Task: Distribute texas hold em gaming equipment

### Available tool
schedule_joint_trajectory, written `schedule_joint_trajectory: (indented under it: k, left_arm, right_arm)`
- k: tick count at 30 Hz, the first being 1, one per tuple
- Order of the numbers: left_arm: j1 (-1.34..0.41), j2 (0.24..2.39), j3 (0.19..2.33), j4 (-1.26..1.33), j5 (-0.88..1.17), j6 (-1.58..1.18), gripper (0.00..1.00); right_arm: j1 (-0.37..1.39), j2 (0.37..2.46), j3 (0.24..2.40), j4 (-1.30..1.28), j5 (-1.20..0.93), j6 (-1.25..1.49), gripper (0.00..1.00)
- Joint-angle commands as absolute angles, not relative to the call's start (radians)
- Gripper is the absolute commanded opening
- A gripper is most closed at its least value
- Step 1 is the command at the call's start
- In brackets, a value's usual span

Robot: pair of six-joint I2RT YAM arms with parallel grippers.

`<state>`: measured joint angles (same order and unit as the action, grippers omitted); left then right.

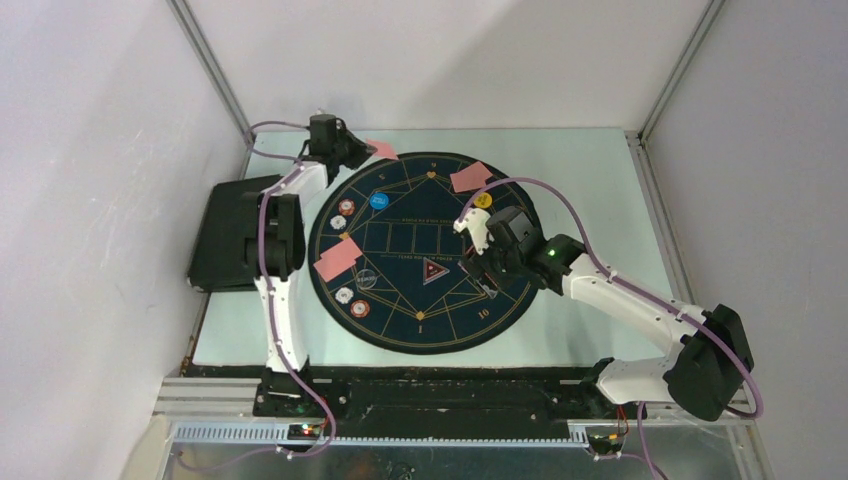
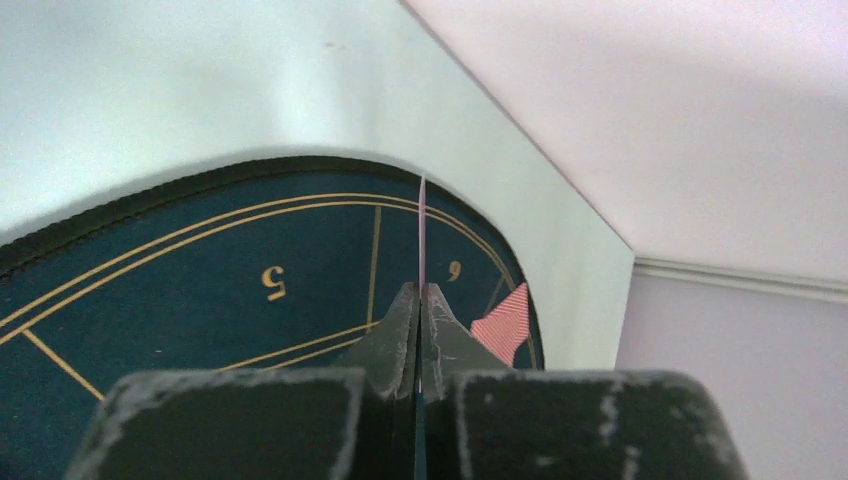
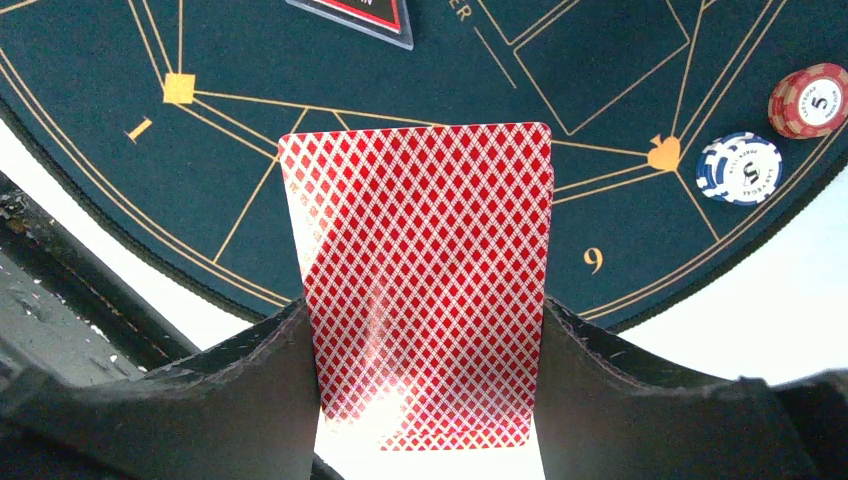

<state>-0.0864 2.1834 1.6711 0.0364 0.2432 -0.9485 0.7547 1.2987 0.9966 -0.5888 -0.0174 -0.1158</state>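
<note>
My left gripper (image 1: pixel 352 150) is at the mat's far left rim, shut on one pink-backed card (image 1: pixel 382 150). In the left wrist view the card (image 2: pixel 422 230) stands edge-on between the closed fingers (image 2: pixel 421 290). My right gripper (image 1: pixel 487 262) hovers over the right of the mat, part-open around a stack of red-backed cards (image 3: pixel 425 270) held by their side edges (image 3: pixel 422 312). Pink cards (image 1: pixel 470 177) (image 1: pixel 338 259) lie on the mat. Blue (image 1: pixel 379 200), yellow (image 1: pixel 483 200), red-white (image 1: pixel 346 208) and grey (image 1: pixel 366 279) chips lie there too. The red triangular token (image 1: pixel 434 270) is near the centre.
The dark round mat (image 1: pixel 400 320) with gold lines covers the table's middle. A black case (image 1: pixel 235 232) lies left of the left arm. White walls close in the far and side edges. The right wrist view shows a blue-white chip (image 3: pixel 740 168) and a red-white chip (image 3: pixel 810 102).
</note>
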Motion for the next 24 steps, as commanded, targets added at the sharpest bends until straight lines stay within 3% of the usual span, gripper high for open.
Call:
schedule_joint_trajectory:
  k: [1, 12, 14, 17, 21, 24]
  left_arm:
    - [-0.084, 2.25, 1.794, -0.088, 0.176, -0.997, 0.0]
    - [-0.085, 2.292, 1.803, -0.165, 0.137, -1.022, 0.13]
    - [-0.084, 2.281, 1.791, -0.177, 0.127, -1.015, 0.22]
    - [-0.084, 2.258, 1.772, -0.197, 0.117, -1.002, 0.47]
    - [-0.086, 2.187, 1.745, -0.226, 0.075, -0.966, 0.7]
    - [-0.086, 2.104, 1.689, -0.218, 0.039, -0.96, 0.83]
  right_arm:
    - [0.749, 1.29, 1.009, -0.542, 0.014, -0.1, 0.0]
    - [0.749, 1.271, 1.008, -0.548, 0.03, -0.097, 0.0]
    - [0.75, 1.271, 1.008, -0.549, 0.033, -0.095, 0.0]
    - [0.749, 1.27, 1.009, -0.551, 0.036, -0.094, 0.0]
    - [0.751, 1.266, 1.009, -0.553, 0.033, -0.093, 0.0]
    - [0.755, 1.265, 1.008, -0.555, 0.034, -0.094, 0.0]
